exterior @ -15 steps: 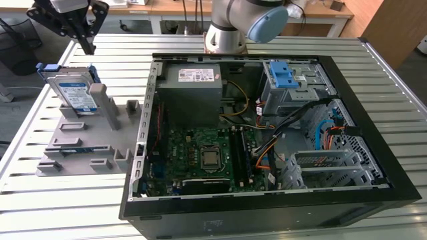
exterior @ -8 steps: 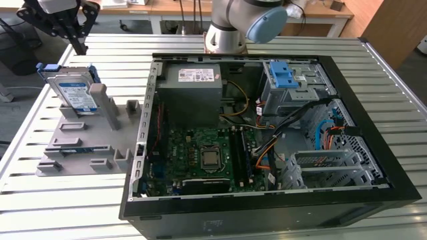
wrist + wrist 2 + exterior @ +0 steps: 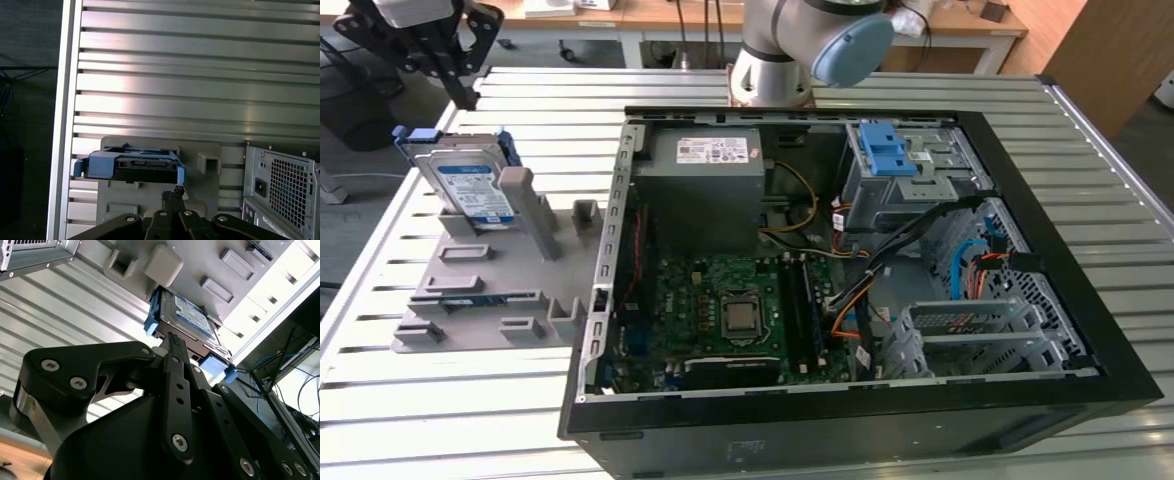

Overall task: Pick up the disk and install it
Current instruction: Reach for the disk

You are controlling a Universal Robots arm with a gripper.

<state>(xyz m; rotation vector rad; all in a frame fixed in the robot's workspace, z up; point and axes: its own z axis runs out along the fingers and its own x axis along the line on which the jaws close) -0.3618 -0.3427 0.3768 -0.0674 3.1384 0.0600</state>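
A black open computer case [image 3: 1067, 400] is lying on a ribbed aluminium table [image 3: 480, 420], showing a green motherboard [image 3: 720, 300] and a grey power-supply box [image 3: 707, 195]. A grey plastic holder plate [image 3: 467, 300] is sitting beside it, on the exterior view's left.

this looks like a robot lab or a workshop. a robot arm [image 3: 781, 50] is fixed to a big metal bench [image 3: 454, 420] made of long silver strips. on the bench sits an open computer case [image 3: 1067, 330] with its green board and wires showing, beside a grey holder [image 3: 480, 300] with the disk [image 3: 470, 185] standing in it. behind the bench are wooden tables [image 3: 667, 15], and in the second wrist view loose cables [image 3: 278, 361] lie past the bench's edge.
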